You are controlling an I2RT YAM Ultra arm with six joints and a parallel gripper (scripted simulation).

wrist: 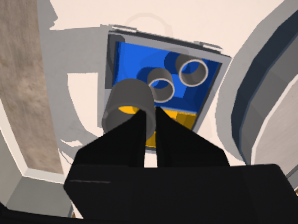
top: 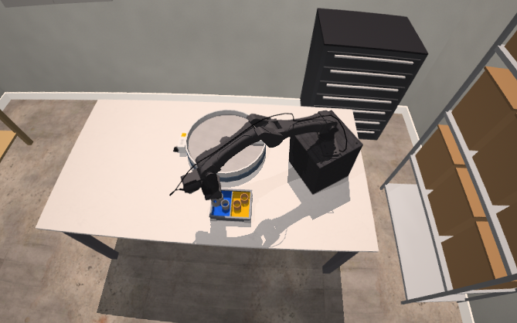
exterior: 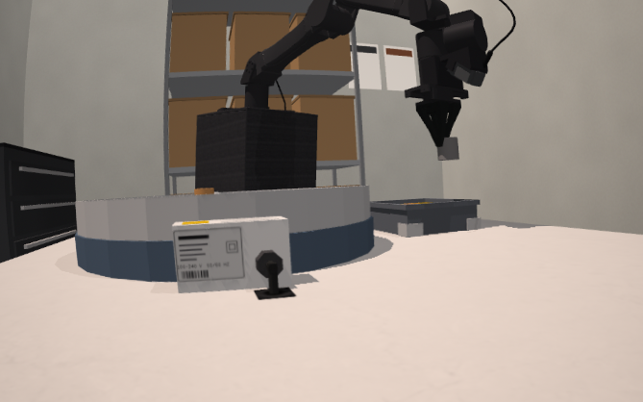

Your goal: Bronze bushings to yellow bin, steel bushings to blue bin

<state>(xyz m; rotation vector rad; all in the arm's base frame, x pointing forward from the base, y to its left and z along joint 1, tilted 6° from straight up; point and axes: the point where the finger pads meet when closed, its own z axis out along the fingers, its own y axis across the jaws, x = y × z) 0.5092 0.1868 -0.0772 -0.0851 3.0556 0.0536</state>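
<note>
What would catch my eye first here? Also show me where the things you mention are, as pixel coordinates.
Probably the black arm [top: 232, 150] [exterior: 309, 39], reaching across the white table past a big round turntable [top: 252, 168] [exterior: 129, 214]. Its gripper [exterior: 439, 143] [wrist: 150, 113] pinches a grey bushing [exterior: 448, 148] [wrist: 131, 92] above the vivid blue bin [top: 216, 212] [wrist: 135, 57] and yellow bin [top: 247, 209] [wrist: 187, 119].

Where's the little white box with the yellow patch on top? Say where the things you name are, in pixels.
In the top view, the white box [top: 181, 141] [exterior: 229, 257] stands just left of the round grey-and-blue turntable [top: 252, 169] [exterior: 129, 219].
</note>
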